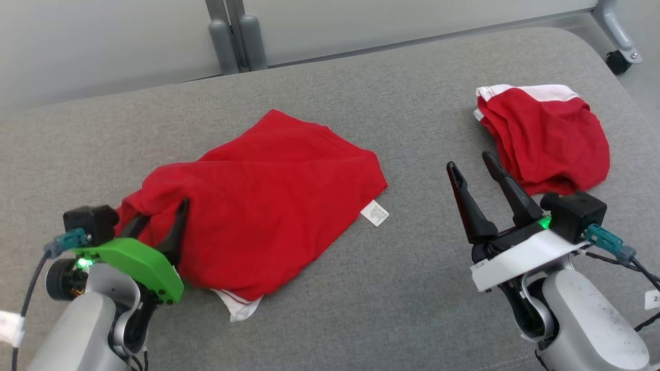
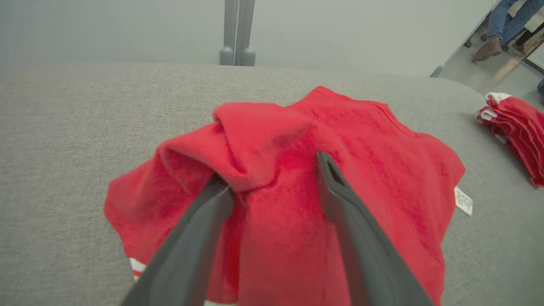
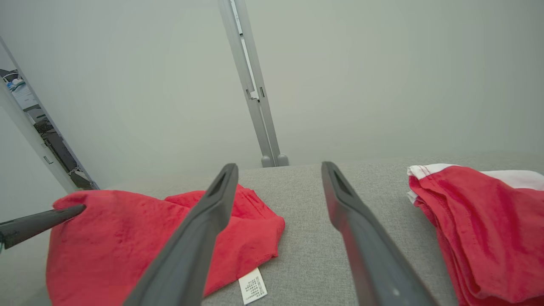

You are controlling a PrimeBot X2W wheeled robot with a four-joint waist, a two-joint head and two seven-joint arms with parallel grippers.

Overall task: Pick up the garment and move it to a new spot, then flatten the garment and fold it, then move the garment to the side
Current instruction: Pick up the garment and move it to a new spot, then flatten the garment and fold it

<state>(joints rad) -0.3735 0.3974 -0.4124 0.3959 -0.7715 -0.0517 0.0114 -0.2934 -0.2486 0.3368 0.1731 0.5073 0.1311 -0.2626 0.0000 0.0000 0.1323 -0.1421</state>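
- We work over a grey upholstered surface (image 1: 330,319), with pale wall panels behind it and a grey post (image 1: 237,36) at the top centre of the head view.
- The left gripper (image 1: 162,212) sits at the lower left of the head view. Its fingers are spread apart and pushed into the bunched left edge of the red garment (image 1: 268,175). Nothing is pinched, though a fold drapes over one fingertip.
- The right gripper (image 1: 469,161) hovers at the lower right, fingers wide and empty, apart from any cloth.
- The garment lies crumpled left of centre, with its white care label (image 1: 375,213) out at the right edge and a white-striped hem (image 1: 237,304) poking out at the bottom.
- We judge the main risk to be a snag. If the left arm lifts away, the draped fold could ride up with the finger and drag the cloth into a worse heap.
- A second red garment (image 1: 546,139), folded, lies at the upper right, just beyond the right fingertips. A careless sweep could disturb it.
- A caster (image 1: 617,61) stands in the far upper right corner, well apart from the work.
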